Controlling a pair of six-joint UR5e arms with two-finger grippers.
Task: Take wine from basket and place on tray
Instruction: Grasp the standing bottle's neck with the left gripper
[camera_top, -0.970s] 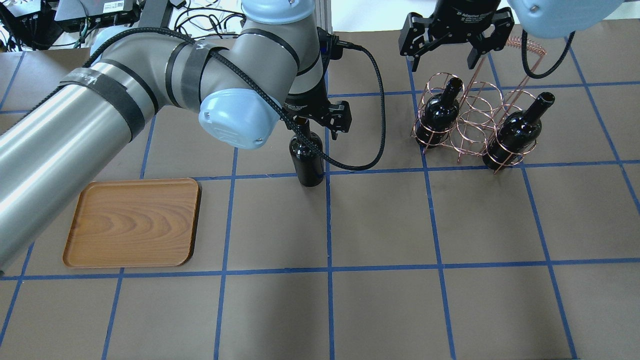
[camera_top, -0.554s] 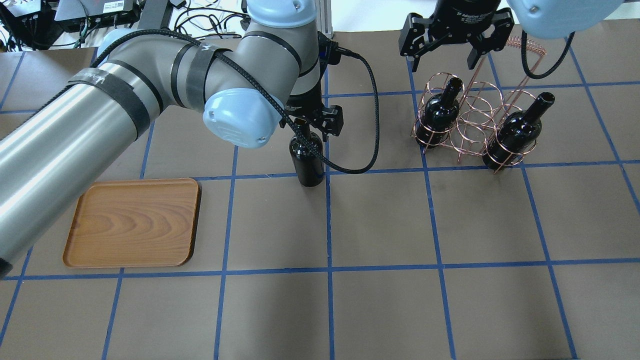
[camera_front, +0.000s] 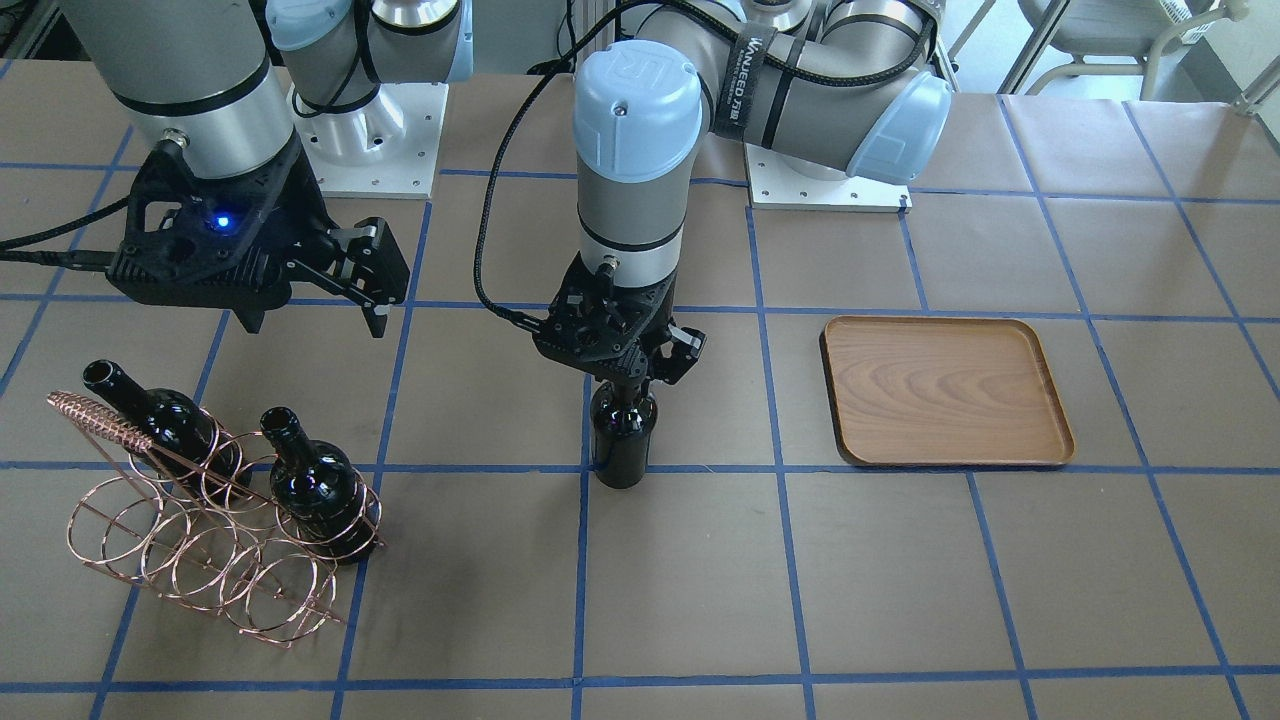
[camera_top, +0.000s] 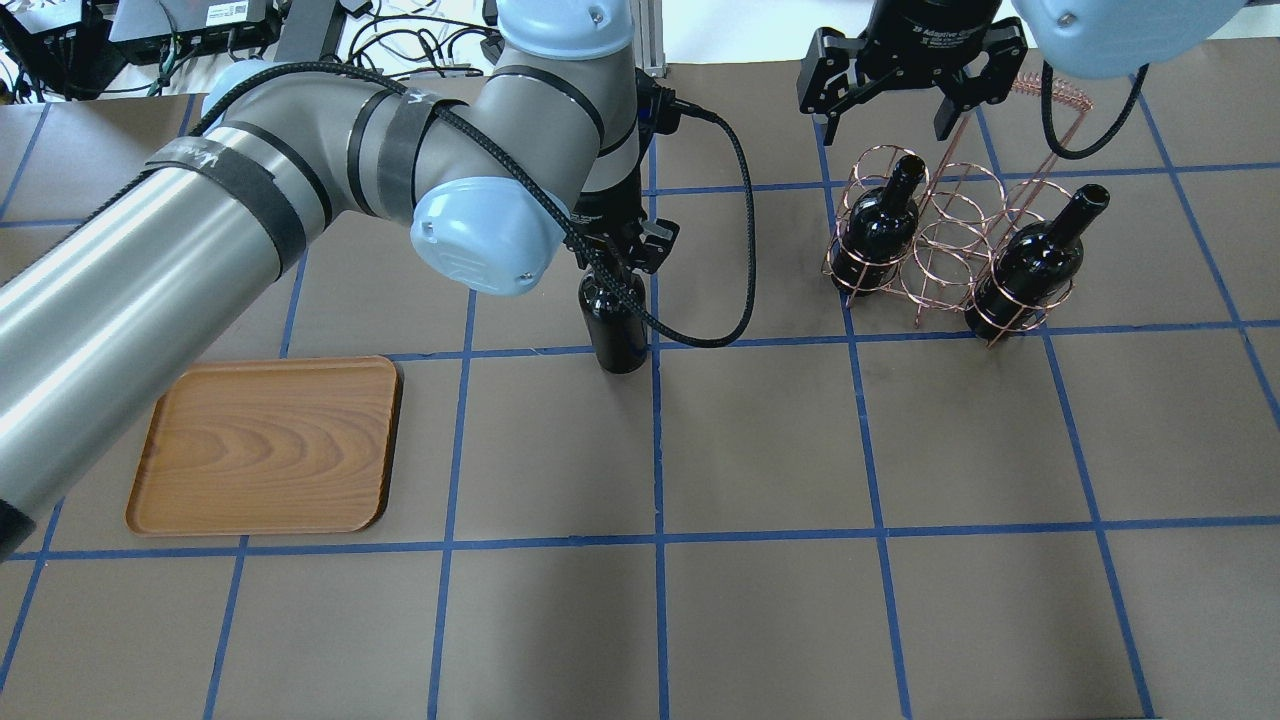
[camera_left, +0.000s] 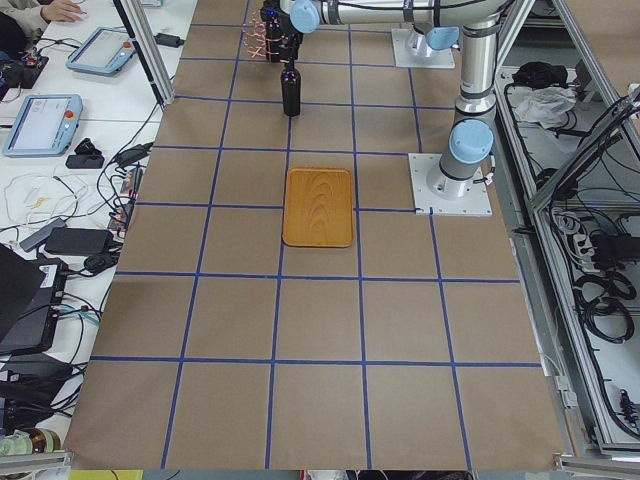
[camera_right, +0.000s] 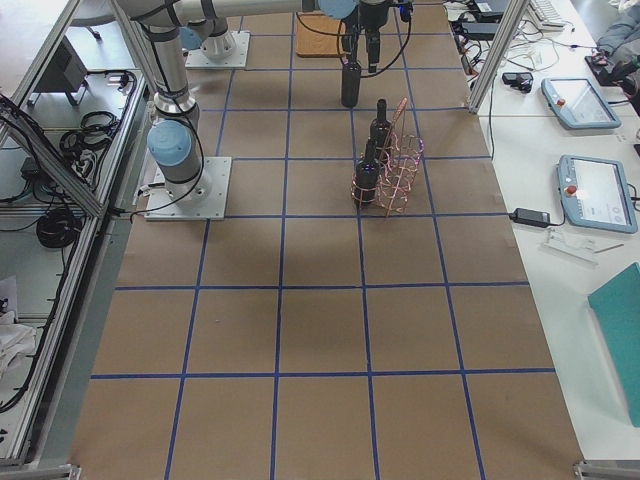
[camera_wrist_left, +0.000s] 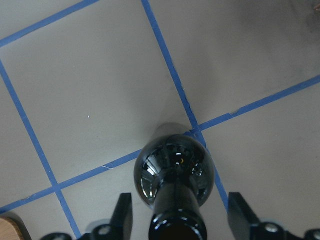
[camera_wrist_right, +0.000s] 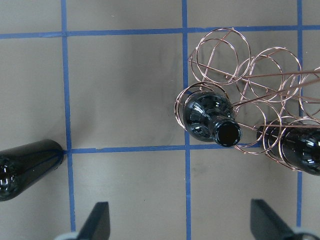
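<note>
Tabletop (camera_top: 760, 620): brown paper cover, ruled into squares with blue tape (camera_top: 658, 540). A white bench (camera_left: 60, 190) along one side carries tablets (camera_left: 40, 120) and loose cables. The frame on the opposite side (camera_right: 560, 130) carries more cables. Aluminium frame post (camera_left: 145, 55) at the tabletop edge. Chair (camera_front: 1120, 30) partly in view. Light is even, shadows soft.

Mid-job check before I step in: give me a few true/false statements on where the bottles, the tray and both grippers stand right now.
1. The tray holds no bottle. True.
2. Three bottles sit in the basket. False: two bottles sit there; the standing bottle is upright on the table.
3. The left gripper straddles the standing bottle's neck. True.
4. The right gripper grips a bottle. False: it is open and empty, above the basket.
</note>
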